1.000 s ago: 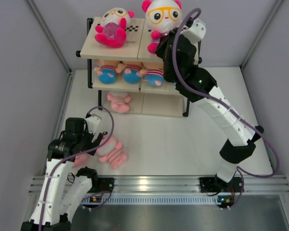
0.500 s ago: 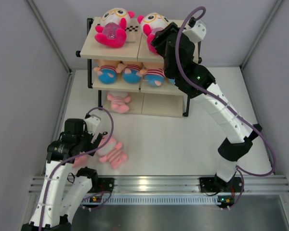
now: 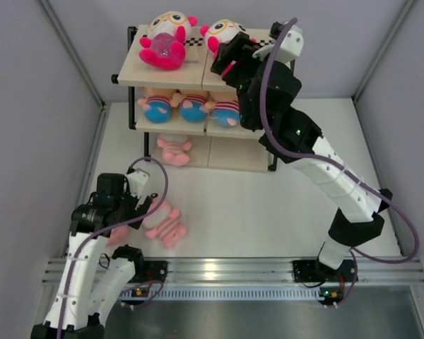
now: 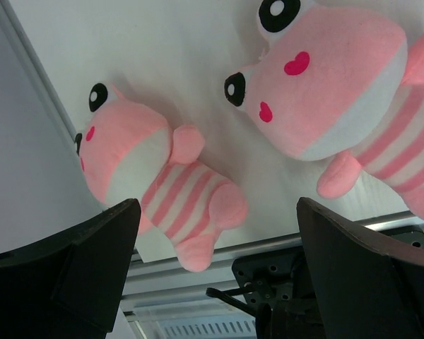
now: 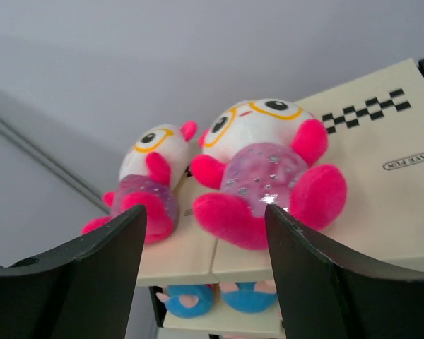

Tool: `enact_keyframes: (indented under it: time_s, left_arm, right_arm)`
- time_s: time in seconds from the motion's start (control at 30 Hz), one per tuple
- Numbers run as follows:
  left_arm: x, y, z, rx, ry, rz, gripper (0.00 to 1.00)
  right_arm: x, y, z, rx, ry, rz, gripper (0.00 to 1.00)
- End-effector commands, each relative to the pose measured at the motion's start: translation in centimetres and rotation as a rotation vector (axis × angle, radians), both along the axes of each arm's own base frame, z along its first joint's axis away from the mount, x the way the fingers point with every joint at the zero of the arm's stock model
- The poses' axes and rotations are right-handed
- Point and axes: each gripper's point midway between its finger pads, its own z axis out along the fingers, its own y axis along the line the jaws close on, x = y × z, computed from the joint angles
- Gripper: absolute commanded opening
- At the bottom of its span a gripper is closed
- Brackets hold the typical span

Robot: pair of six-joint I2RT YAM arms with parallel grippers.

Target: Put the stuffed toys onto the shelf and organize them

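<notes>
The shelf [image 3: 198,69] stands at the back. On its top board lie two white-and-magenta stuffed toys, one on the left [image 3: 166,39] and one on the right [image 3: 223,32]. My right gripper [image 3: 225,58] hovers open just in front of the right one [image 5: 268,166] without touching it; the left one [image 5: 145,185] lies beside it. Four peach toys [image 3: 192,106] fill the middle tier, and a pink striped toy [image 3: 173,150] sits on the bottom tier. My left gripper [image 3: 145,205] is open above two pink striped toys [image 4: 152,187] [image 4: 339,99] on the table.
Grey walls close in the white table on the left, right and back. A metal rail [image 3: 226,268] with both arm bases runs along the near edge. The shelf's checkered strip [image 5: 364,113] shows on the top board to the right of the toys.
My right gripper opened and let go of the second white-and-magenta toy, which went from upright to lying on the top board. The left arm barely moved.
</notes>
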Motion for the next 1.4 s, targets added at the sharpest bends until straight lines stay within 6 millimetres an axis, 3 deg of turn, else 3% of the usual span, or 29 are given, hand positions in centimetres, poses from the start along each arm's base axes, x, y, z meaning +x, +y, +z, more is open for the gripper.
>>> enact_keyframes:
  time_s: [0.0, 0.1, 0.13, 0.17, 0.2, 0.23, 0.27, 0.3, 0.33, 0.4, 0.43, 0.5, 0.53, 0.6, 0.63, 0.7, 0.73, 0.9, 1.07, 1.2, 1.37]
  left_arm:
    - [0.2, -0.5, -1.1, -0.015, 0.039, -0.012, 0.98]
    - [0.3, -0.2, -1.5, 0.005, 0.042, -0.01, 0.99]
    - [0.3, 0.0, -1.7, 0.013, 0.044, -0.004, 0.99]
    - [0.2, 0.1, -2.1, 0.018, 0.053, -0.002, 0.99]
    - [0.2, 0.1, -2.3, 0.02, 0.058, 0.004, 0.99]
    - [0.2, 0.2, -2.4, 0.024, 0.059, 0.009, 0.99]
    - [0.1, 0.5, -2.4, 0.033, 0.059, 0.021, 0.99]
    - [0.1, 0.5, -2.4, 0.036, 0.054, 0.02, 0.99]
    - [0.1, 0.6, -2.4, 0.04, 0.054, 0.024, 0.99]
    - [-0.3, 1.1, -3.1, 0.067, 0.074, 0.033, 0.99]
    - [-0.4, 1.4, -3.3, 0.082, 0.079, 0.036, 0.99]
    - [-0.6, 2.0, -3.9, 0.113, 0.086, 0.054, 0.99]
    - [-0.6, 2.1, -4.0, 0.117, 0.086, 0.058, 0.99]
    - [-0.6, 2.2, -4.0, 0.118, 0.085, 0.066, 0.99]
    - [-0.5, 2.2, -4.0, 0.117, 0.087, 0.072, 0.99]
    - [-0.4, 2.2, -3.9, 0.115, 0.088, 0.089, 0.99]
    - [-0.4, 2.4, -4.0, 0.12, 0.091, 0.097, 0.99]
    - [-0.8, 2.6, -4.5, 0.125, 0.1, 0.121, 0.99]
    - [-0.8, 2.6, -4.7, 0.126, 0.107, 0.124, 0.99]
    - [-0.8, 2.6, -4.7, 0.126, 0.11, 0.123, 0.99]
    - [-0.8, 2.6, -4.8, 0.128, 0.114, 0.124, 0.99]
  right_arm:
    - [-4.5, -1.5, 4.9, -0.074, -0.121, -0.018, 0.69]
    - [-7.0, 1.0, 4.9, -0.254, -0.173, 0.108, 0.72]
    - [-7.8, 3.6, 3.4, -0.347, -0.208, 0.218, 0.73]
    - [-9.7, 3.5, 4.0, -0.355, -0.248, 0.298, 0.73]
    - [-10.6, 4.4, 3.2, -0.383, -0.272, 0.369, 0.73]
    - [-11.9, 7.2, 0.1, -0.445, -0.286, 0.51, 0.72]
    - [-13.3, 6.3, 0.3, -0.434, -0.316, 0.568, 0.71]
    - [-14.9, 7.5, -0.9, -0.447, -0.342, 0.678, 0.71]
    - [-15.5, 8.8, -4.9, -0.509, -0.31, 0.756, 0.71]
    - [-17.3, 8.6, -7.0, -0.529, -0.321, 0.857, 0.71]
    - [-18.4, 9.8, -10.7, -0.567, -0.289, 0.952, 0.71]
    - [-19.5, 10.3, -13.6, -0.593, -0.27, 1.034, 0.71]
    - [-20.2, 11.1, -16.8, -0.622, -0.239, 1.099, 0.73]
    - [-20.8, 12.6, -20.7, -0.667, -0.196, 1.178, 0.74]
    - [-20.8, 13.6, -24.4, -0.723, -0.123, 1.215, 0.74]
    - [-21.0, 14.8, -28.1, -0.749, -0.034, 1.269, 0.75]
    - [-20.9, 15.8, -31.1, -0.791, 0.02, 1.291, 0.75]
    - [-21.2, 19.1, -39.2, -0.876, 0.132, 1.383, 0.75]
    - [-22.3, 21.1, -42.1, -0.88, 0.154, 1.466, 0.75]
    - [-22.2, 20.9, -45.5, -0.918, 0.22, 1.452, 0.75]
    - [-22.7, 21.0, -48.0, -0.893, 0.266, 1.469, 0.74]
